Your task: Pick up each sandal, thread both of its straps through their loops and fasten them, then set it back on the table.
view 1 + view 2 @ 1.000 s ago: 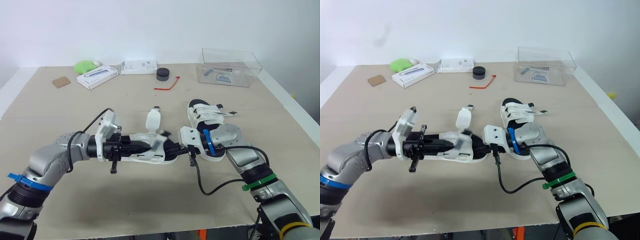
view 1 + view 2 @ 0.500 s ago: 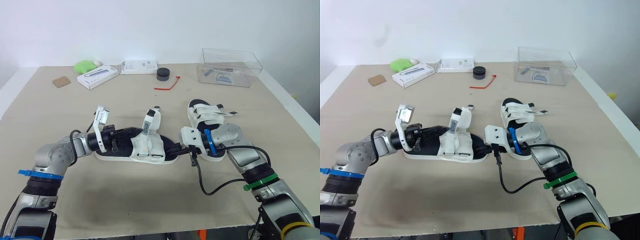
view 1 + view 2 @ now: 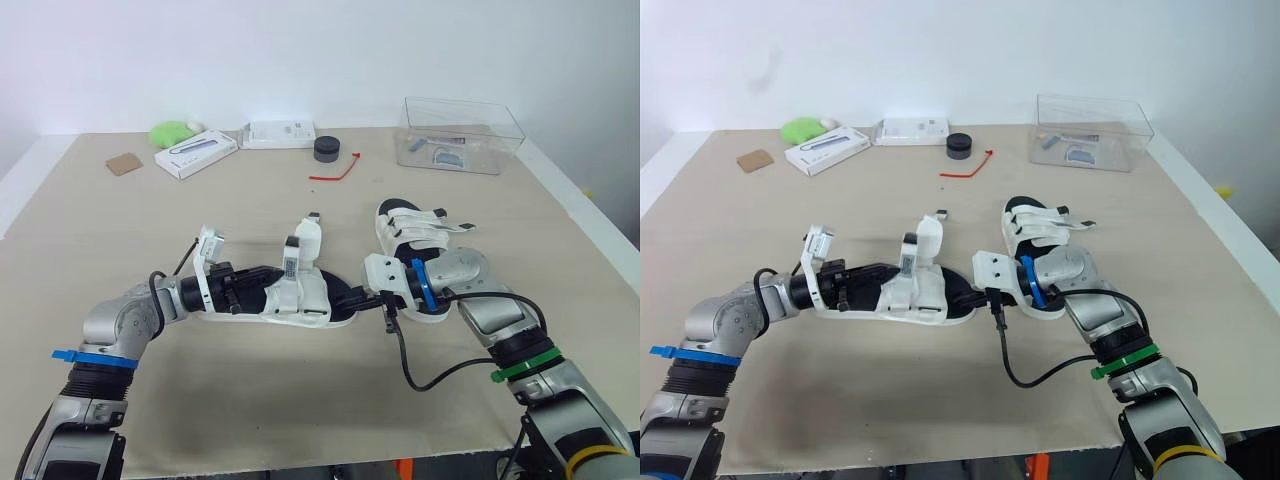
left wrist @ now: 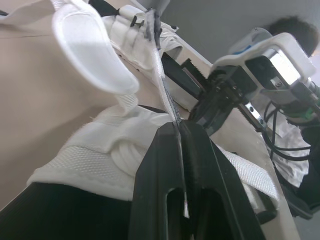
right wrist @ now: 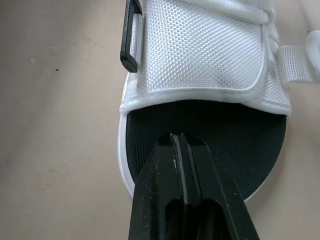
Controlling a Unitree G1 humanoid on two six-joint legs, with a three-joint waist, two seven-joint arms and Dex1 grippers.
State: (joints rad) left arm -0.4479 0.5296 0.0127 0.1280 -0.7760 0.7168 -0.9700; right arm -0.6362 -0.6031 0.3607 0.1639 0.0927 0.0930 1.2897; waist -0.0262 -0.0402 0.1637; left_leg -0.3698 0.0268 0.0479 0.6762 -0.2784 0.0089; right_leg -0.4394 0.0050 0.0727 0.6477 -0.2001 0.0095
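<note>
Left wrist view has the left gripper (image 4: 176, 129) pinching a strap (image 4: 161, 80) taut, apparently for threading, while the right gripper (image 5: 181, 141), fingers together, steadies the sandal (image 5: 200, 50) toe.

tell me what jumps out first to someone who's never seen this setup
The white sandal in the middle of the table is worked from both ends: the left gripper pinches one raised strap, while the right gripper, fingers together, sits at the toe end. Beside the right gripper lies a second sandal, and a clear plastic box stands at the far right corner.
</note>
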